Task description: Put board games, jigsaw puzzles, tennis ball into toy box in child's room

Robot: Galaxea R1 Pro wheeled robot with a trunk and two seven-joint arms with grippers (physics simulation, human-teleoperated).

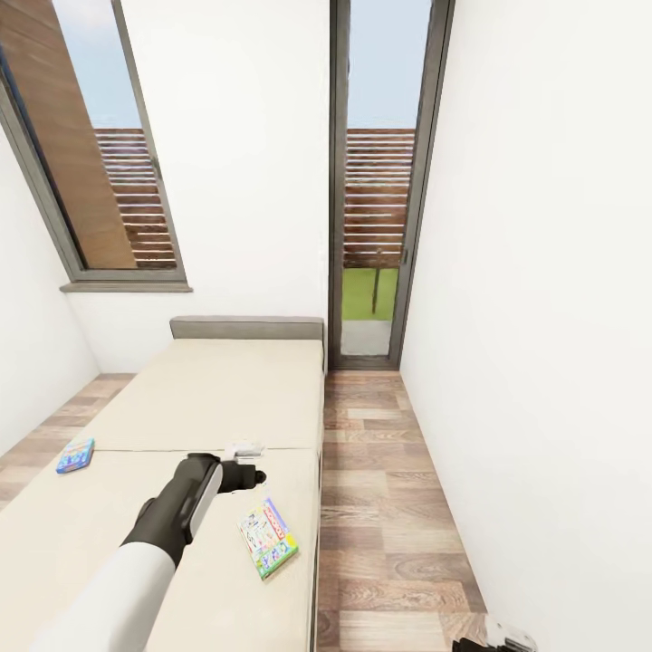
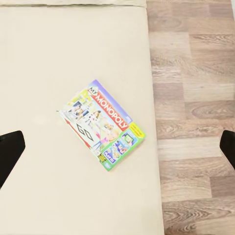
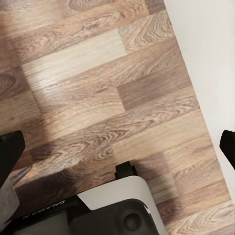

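The bed (image 1: pixel 208 398) has a plain beige mattress and a grey headboard, and it stands in a white-walled room on a wood-plank floor (image 1: pixel 380 507). Behind the headboard there is a window (image 1: pixel 100 163), and beside it a narrow glass door (image 1: pixel 380 181) with a slatted fence outside.

Two board games lie flat on the mattress. The green-and-white game box (image 1: pixel 268 537) is close to the bed edge that meets the floor; the small blue game box (image 1: pixel 75 455) is well apart from it, near the opposite edge.

The left gripper (image 1: pixel 246 475) hangs over the mattress well above the green-and-white box, not touching it. The left wrist view reads its print, "MY MONOPOLY" (image 2: pixel 102 124), and shows both fingertips (image 2: pixel 10 152) spread wide, holding nothing.

The right gripper (image 1: pixel 493 638) is low beside the bed over the floor. The right wrist view shows planks, the white wall and part of the robot's base (image 3: pixel 115 205); its fingers (image 3: pixel 9 152) are also spread and empty.
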